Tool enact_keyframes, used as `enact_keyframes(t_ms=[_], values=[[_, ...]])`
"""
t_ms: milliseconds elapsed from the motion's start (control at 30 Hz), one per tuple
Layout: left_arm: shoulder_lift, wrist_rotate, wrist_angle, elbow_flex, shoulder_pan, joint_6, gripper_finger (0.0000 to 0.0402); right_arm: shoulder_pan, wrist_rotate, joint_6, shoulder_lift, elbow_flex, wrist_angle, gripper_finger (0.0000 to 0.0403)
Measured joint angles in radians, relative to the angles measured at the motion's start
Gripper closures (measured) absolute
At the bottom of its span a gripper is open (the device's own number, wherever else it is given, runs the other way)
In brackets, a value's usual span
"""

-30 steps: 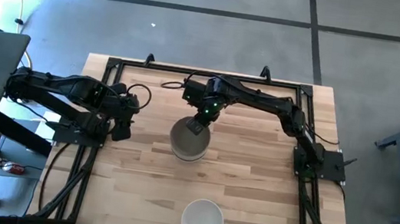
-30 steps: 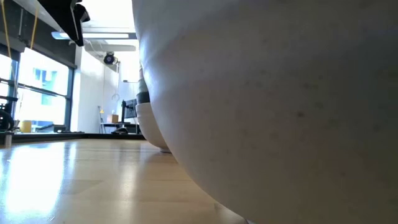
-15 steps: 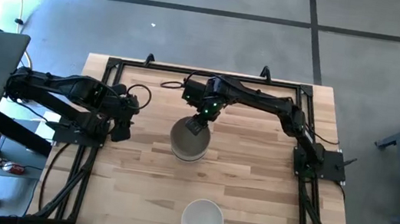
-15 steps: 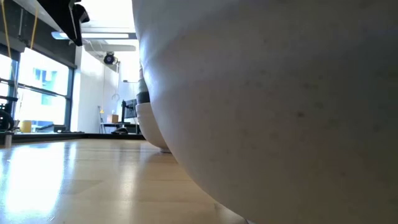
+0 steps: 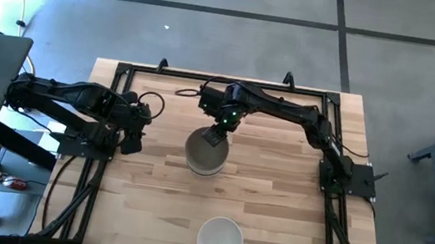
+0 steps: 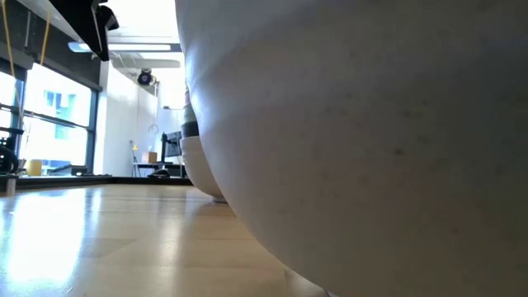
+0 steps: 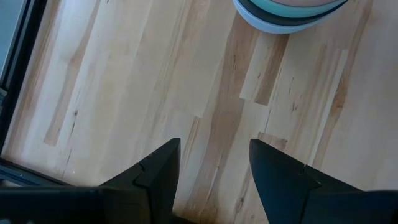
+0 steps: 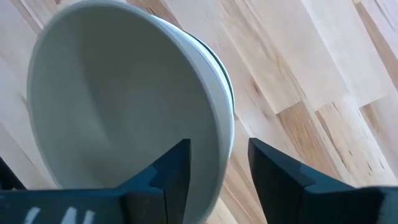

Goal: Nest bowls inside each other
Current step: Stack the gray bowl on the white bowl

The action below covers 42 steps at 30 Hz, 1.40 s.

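Observation:
A stack of nested bowls (image 5: 205, 154) stands on its base at the table's middle, with a white bowl (image 8: 124, 99) on top and mint green and black rims below it (image 7: 289, 11). My right gripper (image 5: 214, 136) is open at the stack's far rim. One finger (image 8: 174, 171) is inside the top bowl and the other (image 8: 273, 171) outside, with a gap showing on each side of the rim (image 8: 225, 134). A single white bowl (image 5: 220, 240) stands near the front edge and fills the low view (image 6: 371, 140). My left gripper (image 5: 131, 140) is open and empty at the table's left.
A black frame (image 5: 206, 78) runs along the table's far and side edges. Bare wood lies between the stack and the front bowl (image 5: 216, 193) and under my left gripper (image 7: 155, 81). The stack shows behind the front bowl in the low view (image 6: 194, 157).

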Motion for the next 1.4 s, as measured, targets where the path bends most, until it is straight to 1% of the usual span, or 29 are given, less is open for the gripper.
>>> enact_keyframes(t_ms=[267,467,600,867,967,1067,1300,1400], values=[[0.000,-0.001,0.000,0.000,0.000,0.001,0.0220,-0.027,0.012,-0.005,-0.025,0.000,-0.042,0.0249],[0.000,-0.003,0.001,0.000,0.000,0.009,0.0220,-0.028,0.011,-0.015,-0.033,0.000,-0.040,0.0251],[0.000,-0.008,0.002,0.000,0.000,0.009,0.0220,-0.028,0.011,-0.017,-0.033,0.000,-0.040,0.0276],[0.000,-0.011,0.002,0.000,0.000,0.009,0.0220,-0.027,0.006,-0.032,-0.033,0.001,-0.037,0.0368],[0.000,-0.011,0.002,0.000,0.000,0.009,0.0220,-0.028,-0.004,-0.039,-0.033,0.001,-0.035,0.0393],[0.000,-0.011,0.003,0.000,0.000,0.009,0.0220,-0.027,-0.008,-0.038,-0.033,0.001,-0.031,0.0401],[0.000,-0.011,0.003,0.000,0.000,0.009,0.0220,-0.027,-0.008,-0.031,-0.033,0.001,-0.021,0.0398],[0.000,-0.011,0.004,0.000,0.000,0.009,0.0220,-0.025,-0.018,-0.028,-0.033,-0.021,-0.007,0.0398]])
